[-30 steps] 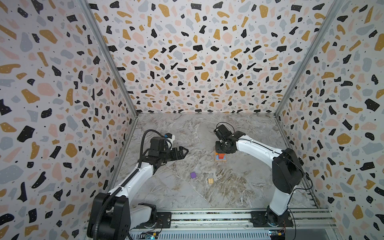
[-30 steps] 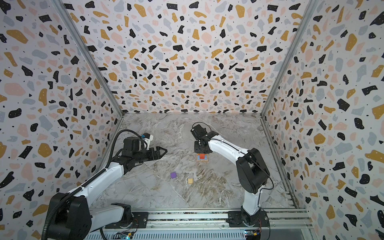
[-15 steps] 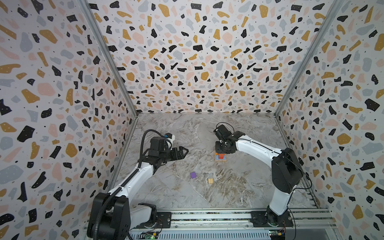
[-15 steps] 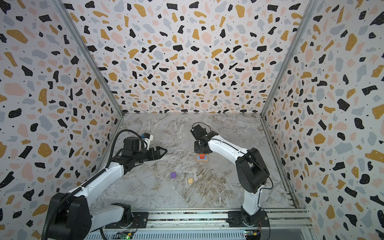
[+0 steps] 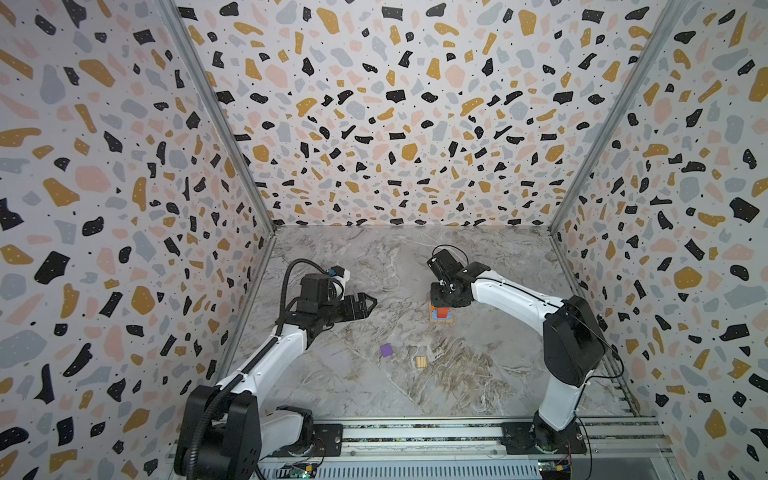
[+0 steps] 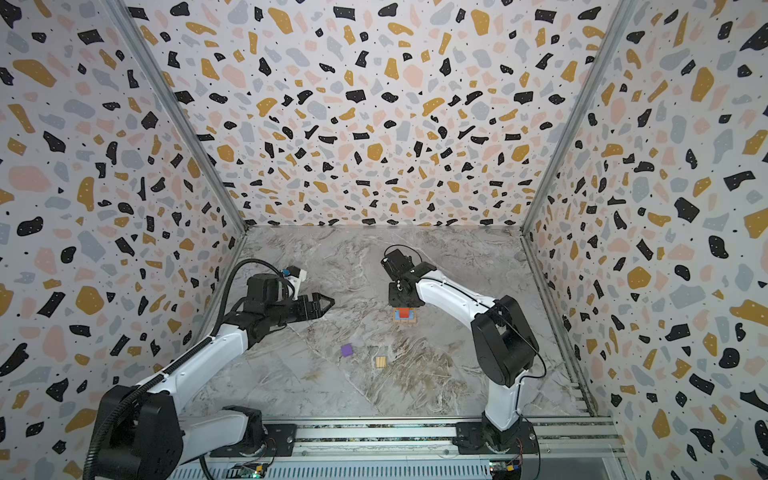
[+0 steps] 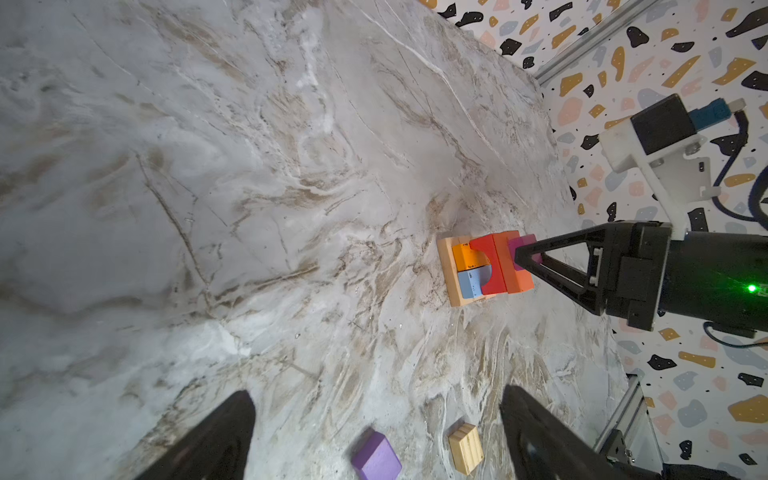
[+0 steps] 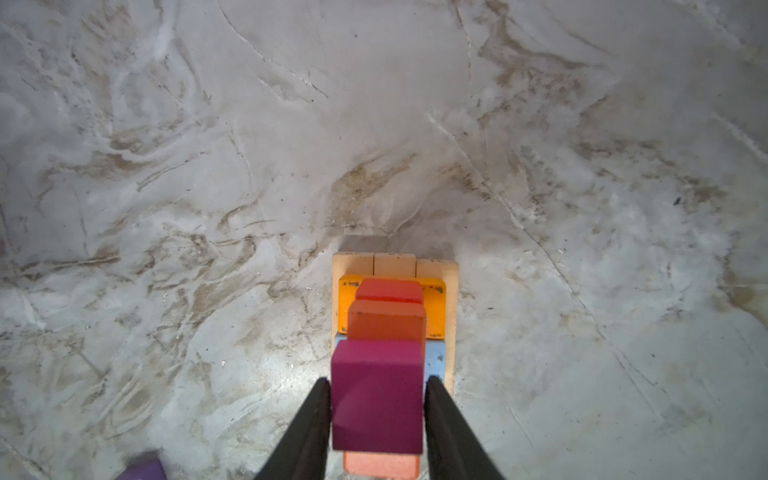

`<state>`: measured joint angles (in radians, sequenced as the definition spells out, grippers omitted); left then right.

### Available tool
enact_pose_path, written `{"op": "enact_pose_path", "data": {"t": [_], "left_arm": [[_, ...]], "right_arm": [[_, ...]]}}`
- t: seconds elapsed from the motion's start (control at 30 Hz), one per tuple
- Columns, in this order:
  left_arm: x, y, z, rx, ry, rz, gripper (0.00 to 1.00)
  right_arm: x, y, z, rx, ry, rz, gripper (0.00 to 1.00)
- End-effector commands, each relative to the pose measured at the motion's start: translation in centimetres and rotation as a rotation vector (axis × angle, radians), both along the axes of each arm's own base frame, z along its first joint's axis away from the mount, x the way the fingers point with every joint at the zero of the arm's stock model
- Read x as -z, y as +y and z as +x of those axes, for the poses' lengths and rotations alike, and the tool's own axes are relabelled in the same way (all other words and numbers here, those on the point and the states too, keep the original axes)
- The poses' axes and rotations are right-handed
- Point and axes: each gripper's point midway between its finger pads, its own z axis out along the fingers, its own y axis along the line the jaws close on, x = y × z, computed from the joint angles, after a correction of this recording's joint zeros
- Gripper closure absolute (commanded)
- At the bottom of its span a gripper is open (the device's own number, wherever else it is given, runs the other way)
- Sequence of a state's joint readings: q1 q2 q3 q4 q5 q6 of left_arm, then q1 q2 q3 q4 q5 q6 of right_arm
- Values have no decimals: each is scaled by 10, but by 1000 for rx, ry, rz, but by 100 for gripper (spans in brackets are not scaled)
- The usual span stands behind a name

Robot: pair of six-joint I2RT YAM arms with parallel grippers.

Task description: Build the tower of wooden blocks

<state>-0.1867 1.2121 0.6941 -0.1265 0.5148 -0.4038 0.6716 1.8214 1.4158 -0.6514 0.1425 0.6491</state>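
Observation:
The tower stands mid-table: tan plank base, an orange and blue layer, then red blocks. On top sits a magenta-purple cube. My right gripper points straight down over the tower, its fingers pressed against the cube's two sides. My left gripper hovers to the left of the tower, open wide and holding nothing.
A loose purple cube and a small tan block lie on the marble floor nearer the front rail than the tower. Patterned walls close in the left, back and right.

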Motion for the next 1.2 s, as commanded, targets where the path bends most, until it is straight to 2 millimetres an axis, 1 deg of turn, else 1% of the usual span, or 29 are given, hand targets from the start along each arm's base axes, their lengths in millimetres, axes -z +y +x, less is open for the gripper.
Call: {"op": "enact_pose_path", "data": {"t": [0.0,0.13,0.27,0.63,1.0,1.17], "left_arm": [[-11,-4,4,18,-51,-4,6],[-11,-4,4,18,-50,-4,6],[-11,-3,4,17,-50,-4,6],[-11,-4,4,19,-50,-4,6],[-10,-4,4,18,-48,-4,6],[-10,-4,4,18,-47,-3,6]], "right_arm": [[-4,-4,1,9,-6,-8,58],[-4,-3,1,7,-8,-6,54],[-4,-3,3,8,-12,-11,51],[2,-1,9,13,-7,-23,50],[2,2,15,12,-10,-20,51],[-2,4,17,11,-17,-16,51]]}}
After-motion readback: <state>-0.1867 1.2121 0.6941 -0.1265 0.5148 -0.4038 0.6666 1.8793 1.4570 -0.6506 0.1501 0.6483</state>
